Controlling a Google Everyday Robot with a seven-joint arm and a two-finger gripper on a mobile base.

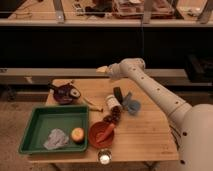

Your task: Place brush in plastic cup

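Brush [64,90] on bowl [58,100], gripper [103,70] above wooden table [145,125]

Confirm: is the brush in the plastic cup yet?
Out. The brush lies across the purple bowl, apart from the plastic cup; the gripper hangs above the far edge of the table.

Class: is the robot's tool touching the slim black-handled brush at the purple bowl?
Apart. The camera view shows the tool near the far edge of the wooden table, with bare wood between it and the slim black-handled brush at the purple bowl.
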